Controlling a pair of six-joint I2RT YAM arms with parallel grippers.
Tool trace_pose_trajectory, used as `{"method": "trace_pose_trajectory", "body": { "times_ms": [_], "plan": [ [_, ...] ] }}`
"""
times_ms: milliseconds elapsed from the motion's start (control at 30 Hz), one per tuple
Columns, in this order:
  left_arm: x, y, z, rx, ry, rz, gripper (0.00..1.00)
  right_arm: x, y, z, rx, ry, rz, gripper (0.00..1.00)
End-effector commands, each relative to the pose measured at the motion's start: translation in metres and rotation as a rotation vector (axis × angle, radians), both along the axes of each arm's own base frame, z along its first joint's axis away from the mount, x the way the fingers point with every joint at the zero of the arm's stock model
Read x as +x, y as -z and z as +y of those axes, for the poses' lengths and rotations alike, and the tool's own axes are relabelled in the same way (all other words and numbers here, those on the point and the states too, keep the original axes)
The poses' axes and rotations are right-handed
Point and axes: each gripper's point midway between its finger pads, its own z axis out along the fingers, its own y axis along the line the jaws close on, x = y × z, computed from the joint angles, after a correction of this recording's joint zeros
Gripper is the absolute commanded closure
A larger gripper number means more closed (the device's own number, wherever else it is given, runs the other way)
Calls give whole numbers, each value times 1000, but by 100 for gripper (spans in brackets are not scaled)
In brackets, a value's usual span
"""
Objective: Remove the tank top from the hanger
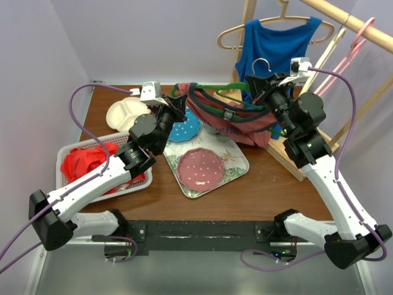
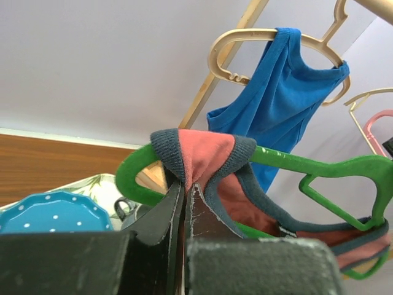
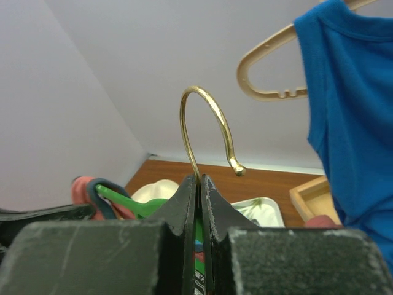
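The green hanger [image 2: 295, 163] runs left to right above the table [image 1: 258, 190], hook [image 3: 237, 168] upward. The left pincer [image 2: 186, 184] is clamped on the tank top [image 1: 236, 126] strap and the right pincer [image 3: 199, 178] on the hook.

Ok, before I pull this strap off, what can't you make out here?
- Far strap of the tank top: top view, the right gripper covers it; left wrist view, cut off at the right edge.
- Neck of the green hanger below the hook: right wrist view, that gripper's fingers hide it.
- Grip of the left gripper: top view, too small.
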Motion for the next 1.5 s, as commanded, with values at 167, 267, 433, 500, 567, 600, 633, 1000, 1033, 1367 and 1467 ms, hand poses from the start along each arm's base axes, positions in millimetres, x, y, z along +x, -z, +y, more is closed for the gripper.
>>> {"method": "trace_pose_trajectory", "body": {
  "times_ms": [167, 267, 433, 500, 567, 600, 633, 1000, 1033, 1367, 1467],
  "plan": [
    [-9, -44, 62, 6, -158, 2, 100, -6, -42, -57, -51, 263, -106, 100],
    [-6, -45, 74, 20, -181, 35, 100, -11, -51, -63, -71, 282, -126, 100],
    [6, -51, 70, 68, -147, 69, 100, -27, -51, -62, -136, 249, -154, 100],
    [10, -53, 64, 82, -122, 76, 100, -28, -42, -64, -150, 254, -143, 100],
    [11, -51, 60, 86, -107, 83, 100, -34, -43, -64, -153, 241, -150, 100],
    [12, -48, 58, 91, -101, 91, 100, -36, -46, -63, -150, 231, -153, 100],
    [13, -46, 57, 94, -97, 96, 100, -38, -51, -62, -142, 225, -161, 100],
    [28, -21, 62, 106, -28, 206, 100, -54, -70, -65, -138, 207, -198, 100],
    [29, -19, 62, 109, -23, 216, 100, -55, -71, -65, -141, 207, -203, 100],
    [11, -15, 34, 75, 198, 143, 100, -57, -86, -61, -69, 183, -222, 100],
    [-6, -24, 29, 22, 268, 45, 100, -56, -97, -59, -30, 174, -230, 100]
  ]
}}
